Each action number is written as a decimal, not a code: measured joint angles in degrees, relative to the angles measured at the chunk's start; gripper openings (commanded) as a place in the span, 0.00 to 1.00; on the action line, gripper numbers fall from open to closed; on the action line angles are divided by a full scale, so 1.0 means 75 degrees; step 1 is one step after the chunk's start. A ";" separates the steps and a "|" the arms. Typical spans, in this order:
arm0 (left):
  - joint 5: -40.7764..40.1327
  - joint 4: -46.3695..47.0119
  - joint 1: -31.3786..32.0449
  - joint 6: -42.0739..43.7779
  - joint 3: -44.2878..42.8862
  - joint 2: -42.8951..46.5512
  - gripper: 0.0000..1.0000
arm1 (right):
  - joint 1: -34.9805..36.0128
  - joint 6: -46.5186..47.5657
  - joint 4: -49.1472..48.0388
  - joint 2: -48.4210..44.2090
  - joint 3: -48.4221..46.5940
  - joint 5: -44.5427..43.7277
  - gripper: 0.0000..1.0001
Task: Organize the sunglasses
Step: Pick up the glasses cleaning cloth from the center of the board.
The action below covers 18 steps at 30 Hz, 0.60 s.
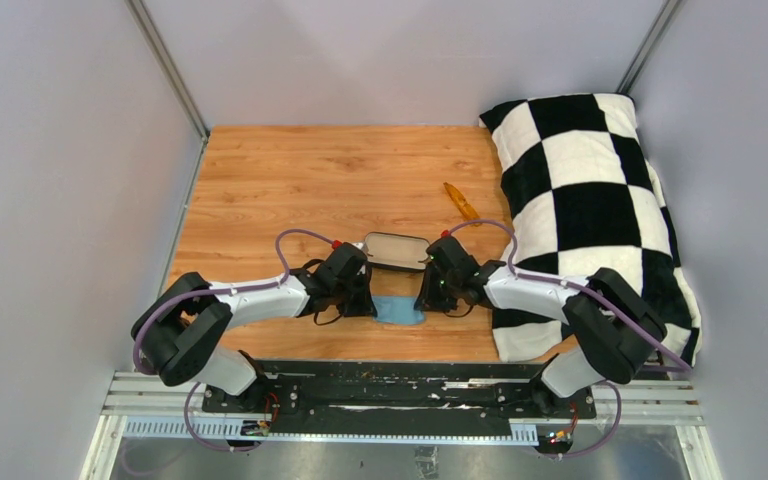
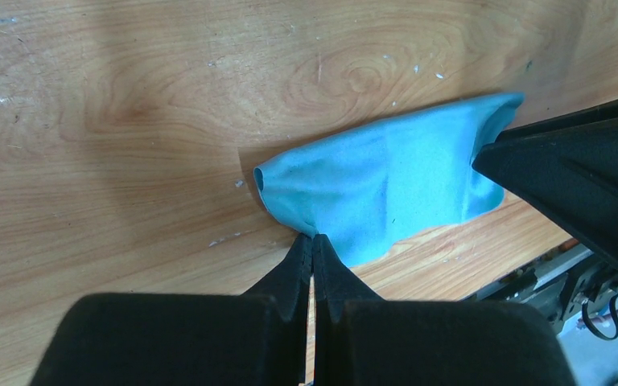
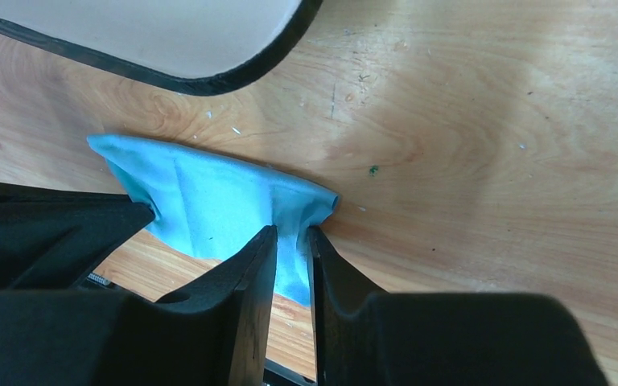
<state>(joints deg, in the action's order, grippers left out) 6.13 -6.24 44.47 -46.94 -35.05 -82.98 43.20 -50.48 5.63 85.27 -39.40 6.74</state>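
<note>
The sunglasses, slim and amber-orange, lie on the wooden table near the pillow, away from both grippers. A light-blue cloth lies bunched near the front edge, below the open black case. My left gripper is shut on the cloth's left end. My right gripper stands at the other end, its jaws a narrow gap apart with a fold of the cloth between them. The case's pale lining shows at the top of the right wrist view.
A black-and-white checkered pillow fills the right side of the table. Grey walls enclose the back and sides. The black base rail runs just in front of the cloth.
</note>
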 measured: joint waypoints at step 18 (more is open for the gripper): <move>0.0131 0.0085 0.0000 0.0000 0.0032 0.0000 0.00 | 0.0574 0.0166 0.0746 0.0452 -0.0766 -0.1052 0.28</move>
<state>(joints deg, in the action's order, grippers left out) 7.11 -5.61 44.47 -46.94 -34.81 -82.98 47.51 -49.23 11.22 88.66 -45.15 -1.15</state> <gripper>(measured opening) 0.009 0.281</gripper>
